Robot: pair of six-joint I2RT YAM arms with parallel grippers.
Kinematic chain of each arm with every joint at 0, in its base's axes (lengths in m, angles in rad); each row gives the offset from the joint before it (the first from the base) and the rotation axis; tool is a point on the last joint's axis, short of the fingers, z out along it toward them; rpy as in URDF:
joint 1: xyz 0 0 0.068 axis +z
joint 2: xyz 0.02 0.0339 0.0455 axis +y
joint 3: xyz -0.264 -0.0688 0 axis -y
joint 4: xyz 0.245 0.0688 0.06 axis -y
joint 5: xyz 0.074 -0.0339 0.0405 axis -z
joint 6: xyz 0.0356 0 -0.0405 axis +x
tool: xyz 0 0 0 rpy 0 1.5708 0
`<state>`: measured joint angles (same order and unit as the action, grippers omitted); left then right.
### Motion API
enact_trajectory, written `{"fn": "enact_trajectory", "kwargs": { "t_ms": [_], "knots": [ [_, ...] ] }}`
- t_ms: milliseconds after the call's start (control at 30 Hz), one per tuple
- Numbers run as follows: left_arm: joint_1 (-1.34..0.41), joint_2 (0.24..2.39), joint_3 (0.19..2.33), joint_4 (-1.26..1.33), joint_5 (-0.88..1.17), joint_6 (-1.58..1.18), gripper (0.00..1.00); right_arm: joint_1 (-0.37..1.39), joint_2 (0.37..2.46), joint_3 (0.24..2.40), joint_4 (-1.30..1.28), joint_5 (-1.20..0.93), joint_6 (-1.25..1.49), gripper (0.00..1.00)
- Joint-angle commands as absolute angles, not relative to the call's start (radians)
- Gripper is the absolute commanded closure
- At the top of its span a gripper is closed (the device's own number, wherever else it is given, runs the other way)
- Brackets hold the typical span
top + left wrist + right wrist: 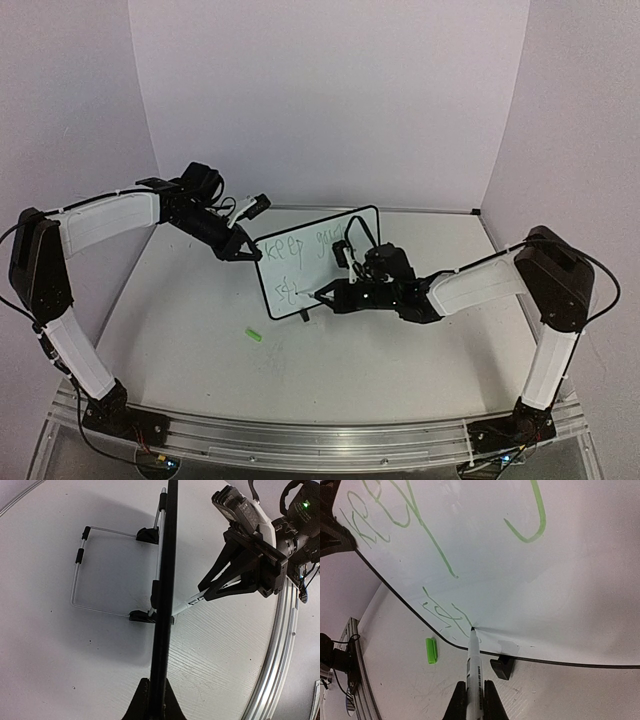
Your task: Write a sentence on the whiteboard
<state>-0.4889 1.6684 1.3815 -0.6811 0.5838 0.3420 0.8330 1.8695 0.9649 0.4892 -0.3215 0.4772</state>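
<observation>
Nearest the arm bases, a small green plastic cap (pixel 253 336) lies on its own on the white bench (pixel 190 370), well in front of the board's lower left corner.

Behind it, the right tool (pixel 340 295) reaches in from the right – its two black fingers (pixel 457 702) are clenched on the barrel of a slim white marker pen (pixel 473 656) with dark lettering. The pen's dark tip touches the board face low down, just above the bottom edge and close to a small black foot (pixel 502 666) under the frame.

The small rectangular whiteboard (pixel 312 268) with a thin black rounded-corner frame stands upright near the middle of the bench, tilted back, its face turned towards the arm bases. The thin green handwritten sentence (pixel 298 247) runs in two lines: the top one begins "keep" and goes on with a "g" word partly hidden by the right arm, and the lower one is only a few strokes at the left, ending where the pen tip rests.

At the board's left edge, the left tool (pixel 243 250) is clamped on the black frame – the left wrist view shows the frame edge-on, running down between the fingers. Behind the board, a bent silver wire stand (pixel 79 580) rests on the bench.
</observation>
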Motion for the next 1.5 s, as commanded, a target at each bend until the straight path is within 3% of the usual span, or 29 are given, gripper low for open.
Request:
{"fn": "enact_trajectory", "kwargs": {
  "t_ms": [0,1467],
  "knots": [
    [-0.490,1.692,1.389,-0.708,0.508,0.365,1.00,0.829,1.893,0.985,0.490,-0.277,0.488,1.00],
    [-0.491,1.688,1.388,-0.707,0.508,0.366,1.00,0.828,1.785,0.931,0.568,-0.230,0.510,1.00]
  ]
}}
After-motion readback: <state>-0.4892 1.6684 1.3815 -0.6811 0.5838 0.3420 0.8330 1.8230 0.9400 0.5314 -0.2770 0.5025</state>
